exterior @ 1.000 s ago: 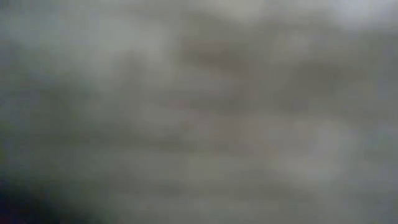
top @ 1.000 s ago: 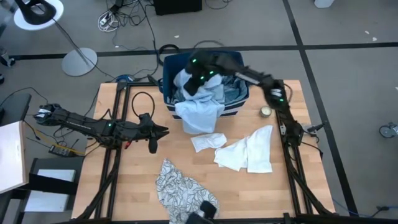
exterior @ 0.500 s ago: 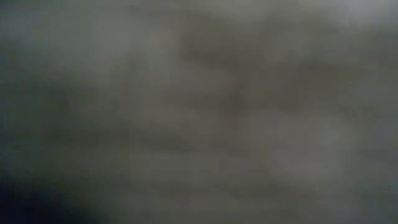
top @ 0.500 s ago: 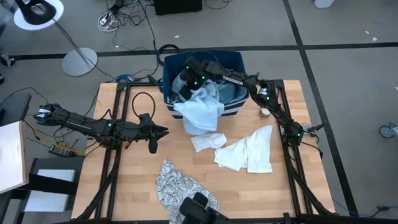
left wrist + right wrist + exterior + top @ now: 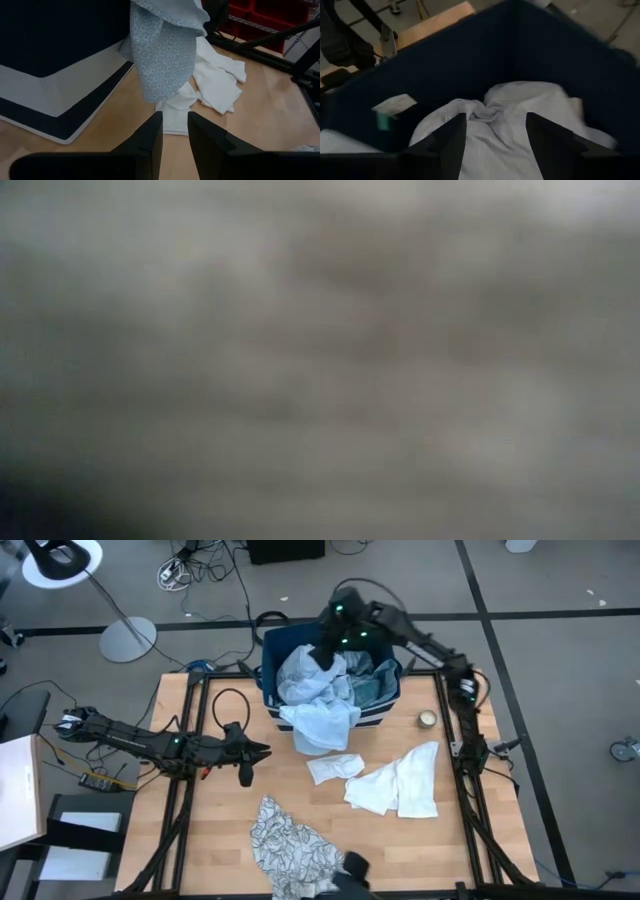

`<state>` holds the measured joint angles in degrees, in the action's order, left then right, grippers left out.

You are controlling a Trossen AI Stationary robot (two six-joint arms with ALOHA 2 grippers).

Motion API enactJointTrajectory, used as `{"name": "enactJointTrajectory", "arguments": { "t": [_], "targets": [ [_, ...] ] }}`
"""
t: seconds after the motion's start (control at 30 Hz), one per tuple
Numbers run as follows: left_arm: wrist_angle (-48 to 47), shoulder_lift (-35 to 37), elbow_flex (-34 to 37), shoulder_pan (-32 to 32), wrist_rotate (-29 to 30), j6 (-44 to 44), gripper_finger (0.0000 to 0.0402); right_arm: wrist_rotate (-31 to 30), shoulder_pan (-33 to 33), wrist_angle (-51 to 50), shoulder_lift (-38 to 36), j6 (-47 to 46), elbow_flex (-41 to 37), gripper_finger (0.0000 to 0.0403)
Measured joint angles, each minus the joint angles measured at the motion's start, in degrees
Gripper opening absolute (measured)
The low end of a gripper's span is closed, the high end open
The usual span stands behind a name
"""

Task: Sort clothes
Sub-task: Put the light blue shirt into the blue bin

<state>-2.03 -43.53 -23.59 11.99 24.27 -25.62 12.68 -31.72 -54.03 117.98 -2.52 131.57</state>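
The dark blue bin (image 5: 270,652) stands at the table's far middle, heaped with clothes. A pale crumpled garment (image 5: 305,675) lies on top, with teal and striped ones (image 5: 375,685) beside it. A pale blue patterned garment (image 5: 320,722) hangs over the bin's near wall onto the table. My right gripper (image 5: 325,655) hovers open above the pale heap (image 5: 520,107), its fingers apart and empty. White garments (image 5: 395,785) and a leaf-print one (image 5: 295,845) lie on the table. My left gripper (image 5: 262,751) waits at the left, open, holding nothing (image 5: 175,137).
A small round tin (image 5: 428,719) sits on the table right of the bin. A small white piece (image 5: 335,768) lies below the hanging garment. Bare wood shows between my left gripper and the leaf print. The low view shows only a grey blur.
My right gripper has opened and let go of the pale garment, then risen and drawn toward the bin's far side. The garment has dropped onto the heap in the bin and lies spread wider there.
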Motion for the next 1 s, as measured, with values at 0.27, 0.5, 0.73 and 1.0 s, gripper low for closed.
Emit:
{"name": "enactJointTrajectory", "arguments": {
  "t": [0.27, 0.5, 0.73, 1.0],
  "targets": [
    [-0.46, -1.82, 0.00, 0.00, 1.85, 0.19, 0.0097, -11.04, 5.38, -14.37, -10.99, 3.75, 0.02, 0.0201],
    [6.89, -10.28, 0.02, -0.05, 2.34, 5.27, 0.0097, -26.00, 14.38, -24.79, -17.38, 3.81, 0.02, 0.0180],
    [14.33, -20.99, 0.02, -3.74, 3.63, 10.62, 0.0065, -26.88, 22.97, -32.00, -22.42, -3.83, 0.00, 0.0162],
    [28.69, -33.59, -0.12, -7.63, 2.55, 18.74, 0.0003, -32.72, 33.97, -34.20, -25.73, -10.76, 0.00, 0.0151]
  ]
}}
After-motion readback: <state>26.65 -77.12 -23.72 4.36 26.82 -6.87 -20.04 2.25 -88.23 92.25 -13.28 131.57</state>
